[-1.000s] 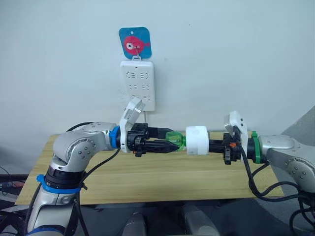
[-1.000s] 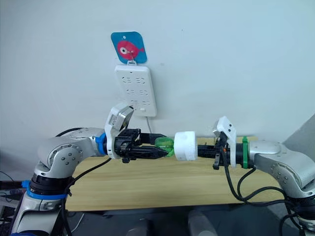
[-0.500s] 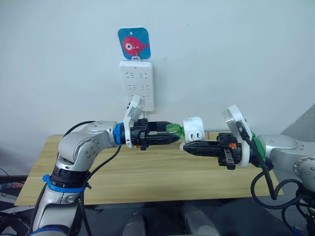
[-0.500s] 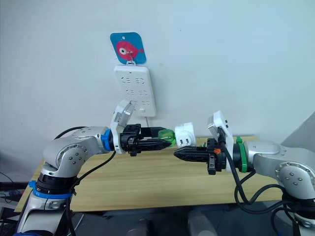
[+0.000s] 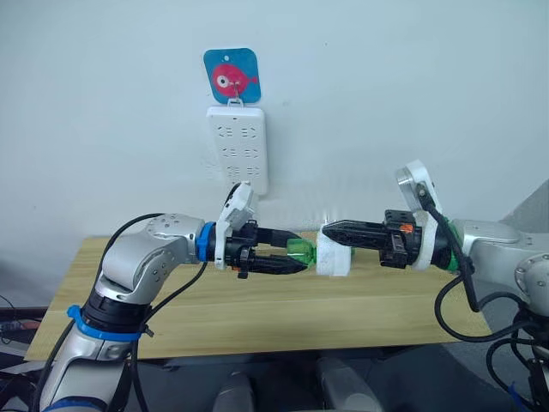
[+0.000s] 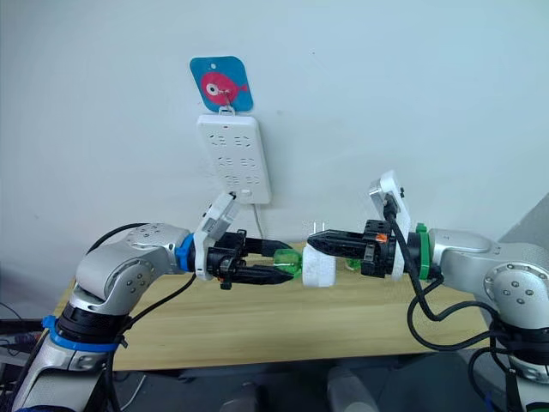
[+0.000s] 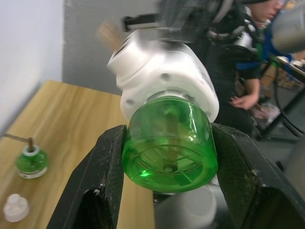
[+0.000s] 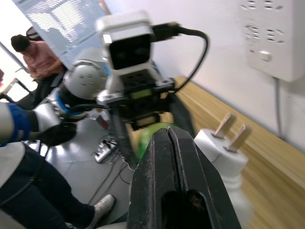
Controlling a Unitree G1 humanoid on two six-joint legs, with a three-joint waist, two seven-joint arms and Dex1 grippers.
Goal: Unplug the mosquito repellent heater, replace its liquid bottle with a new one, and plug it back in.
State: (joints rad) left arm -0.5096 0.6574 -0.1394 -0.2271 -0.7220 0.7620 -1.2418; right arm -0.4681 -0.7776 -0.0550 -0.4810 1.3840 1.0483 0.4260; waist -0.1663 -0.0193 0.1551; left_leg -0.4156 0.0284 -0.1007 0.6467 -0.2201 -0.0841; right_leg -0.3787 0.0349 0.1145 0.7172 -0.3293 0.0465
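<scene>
- mosquito repellent heater (image 5: pixel 333 256) held in the air above the worktop (image 5: pixel 257 300), between the two claws, below and right of the power strip (image 5: pixel 238 148) on the wall.
- Long axis roughly horizontal: green bottle end points toward the robot's left, white body toward its right. Two metal prongs (image 8: pixel 231 130) stick up and back, toward the wall.
- Look: small white rounded plastic body, with a translucent green liquid bottle (image 7: pixel 167 143) seated in its underside; wick rod visible through the bottle base in the left wrist view.
- left claw (image 5: pixel 287 256): fingers (image 7: pixel 107 164) clamped on either side of the green bottle, pads touching its wall. Gripping the bottle.
- right claw (image 5: pixel 336 230): fingers pressed together with no gap, per the right wrist view. They lie along the top of the white body, just beside the prongs; nothing between them. Cannot tell if they actually touch the body.
- On the worktop in the left wrist view: a second green bottle (image 7: pixel 31 161) standing upright with its wick up, and a small white cap (image 7: pixel 15 208) near it.
- Fish hook plate (image 5: pixel 233 75) above the power strip; a person (image 8: pixel 37 59) sits in the background of the right wrist view.
</scene>
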